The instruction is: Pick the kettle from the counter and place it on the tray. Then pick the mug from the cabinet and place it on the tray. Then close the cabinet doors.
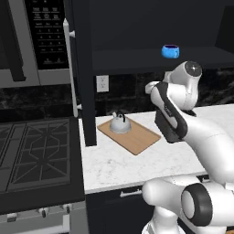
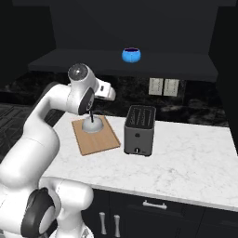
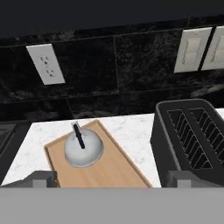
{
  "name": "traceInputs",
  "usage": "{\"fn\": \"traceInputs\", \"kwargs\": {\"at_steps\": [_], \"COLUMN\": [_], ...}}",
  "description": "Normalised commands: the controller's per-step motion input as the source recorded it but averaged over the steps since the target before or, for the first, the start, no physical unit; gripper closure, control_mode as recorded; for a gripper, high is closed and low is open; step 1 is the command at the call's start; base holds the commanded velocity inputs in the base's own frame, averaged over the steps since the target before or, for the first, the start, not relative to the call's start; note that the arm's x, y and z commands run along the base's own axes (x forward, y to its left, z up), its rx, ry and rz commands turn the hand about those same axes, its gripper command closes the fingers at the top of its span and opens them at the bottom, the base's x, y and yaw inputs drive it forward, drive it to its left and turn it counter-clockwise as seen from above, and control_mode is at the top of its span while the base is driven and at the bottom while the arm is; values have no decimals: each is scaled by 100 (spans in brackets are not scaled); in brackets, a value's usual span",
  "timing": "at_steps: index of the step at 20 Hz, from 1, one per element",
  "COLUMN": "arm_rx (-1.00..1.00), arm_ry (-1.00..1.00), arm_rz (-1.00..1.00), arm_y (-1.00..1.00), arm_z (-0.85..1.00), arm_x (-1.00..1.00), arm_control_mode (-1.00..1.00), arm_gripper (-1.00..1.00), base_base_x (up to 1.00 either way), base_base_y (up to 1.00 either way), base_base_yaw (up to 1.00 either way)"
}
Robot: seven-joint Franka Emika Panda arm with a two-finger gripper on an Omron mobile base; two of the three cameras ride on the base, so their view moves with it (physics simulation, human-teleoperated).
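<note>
Silver-grey kettle (image 3: 83,150) sits upright on the wooden tray (image 3: 116,169), toward its back-left end, dark arched handle up. Tray lies on the white marble counter (image 2: 186,158), just left of the black toaster (image 2: 139,130). Gripper (image 3: 112,180) hangs above the tray's near part; its two finger tips (image 3: 41,179) stand wide apart, nothing between them, touching nothing, kettle clear of both. Blue mug (image 2: 131,54) rests on the shelf inside the dark cabinet (image 1: 151,57), well above the tray. Left cabinet door (image 1: 84,73) stands open, edge-on beside the microwave (image 1: 36,41).
</note>
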Motion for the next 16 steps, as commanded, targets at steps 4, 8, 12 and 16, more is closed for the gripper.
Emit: {"fn": "traceInputs", "kwargs": {"at_steps": [4,8,12,16], "arm_rx": [0,0,2,2], "arm_ry": [-18,-14,-9,0], "arm_rz": [6,8,10,2], "arm_y": [-43,-41,-42,-43], "arm_z": [66,69,60,44], "arm_x": [-9,-2,0,4], "arm_control_mode": [-100,-100,-100,-100], "arm_gripper": [-100,-100,-100,-100], "base_base_x": [0,0,0,0], "base_base_y": [0,0,0,0], "base_base_yaw": [0,0,0,0]}}
